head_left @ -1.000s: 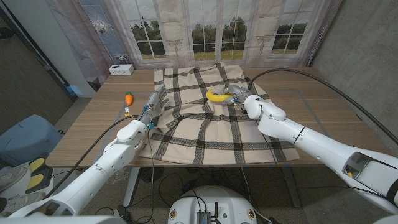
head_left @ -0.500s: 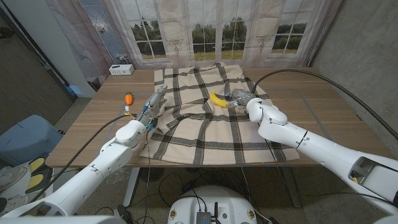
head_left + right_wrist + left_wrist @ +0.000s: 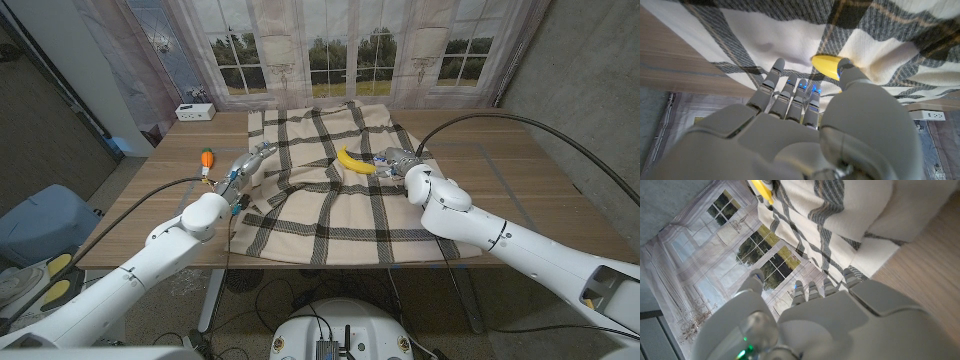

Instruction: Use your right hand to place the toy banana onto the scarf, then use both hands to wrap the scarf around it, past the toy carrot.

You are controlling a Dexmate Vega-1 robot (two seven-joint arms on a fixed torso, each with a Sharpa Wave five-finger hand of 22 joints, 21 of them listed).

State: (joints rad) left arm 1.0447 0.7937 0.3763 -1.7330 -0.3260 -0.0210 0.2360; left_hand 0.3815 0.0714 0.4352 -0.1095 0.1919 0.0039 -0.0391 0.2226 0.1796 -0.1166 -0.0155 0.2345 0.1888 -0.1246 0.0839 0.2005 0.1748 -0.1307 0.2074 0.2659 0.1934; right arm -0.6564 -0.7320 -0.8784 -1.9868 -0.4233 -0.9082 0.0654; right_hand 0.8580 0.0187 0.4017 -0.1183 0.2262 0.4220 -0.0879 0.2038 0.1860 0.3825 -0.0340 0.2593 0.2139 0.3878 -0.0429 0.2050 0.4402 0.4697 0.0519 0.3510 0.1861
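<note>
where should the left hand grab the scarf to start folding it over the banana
Probably the scarf's rumpled left edge beside the left hand. The cloth is bunched and lifted off the table there, so fingers could pinch a fold, coming in from the carrot side. From that edge the cloth could be drawn right, over the toy banana, which lies on the scarf near the right hand.

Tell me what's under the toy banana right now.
The toy banana lies on the plaid scarf, which is spread over the wooden table. The table beneath that spot is covered by the cloth.
</note>
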